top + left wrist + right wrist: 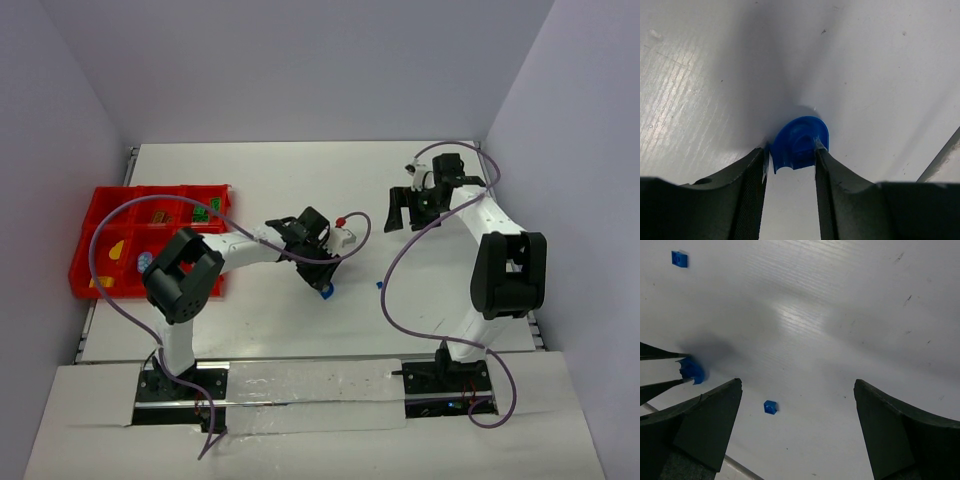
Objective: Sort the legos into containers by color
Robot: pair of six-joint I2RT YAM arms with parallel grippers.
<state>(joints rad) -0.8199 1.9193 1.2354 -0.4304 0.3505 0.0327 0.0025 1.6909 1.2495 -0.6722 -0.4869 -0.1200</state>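
My left gripper (pixel 324 287) is shut on a blue rounded arch lego (pixel 799 142) down at the table surface near the middle; both fingers (pixel 752 172) press its sides. The same lego shows in the top view (pixel 327 293) and in the right wrist view (pixel 692 370). My right gripper (pixel 408 222) is wide open and empty above the table at the centre right. Under it lies a tiny blue bit (pixel 770 407), which also shows in the top view (pixel 380 285). Another small blue lego (pixel 679 258) lies farther off. The red containers (pixel 100 205) stand at the far left.
The bins hold sorted pieces: green ones (pixel 205 212), a yellow one (pixel 118 248), an orange one (pixel 100 283) and a blue one (pixel 145 260). Purple cables loop from both arms over the table. White walls close in the back and sides.
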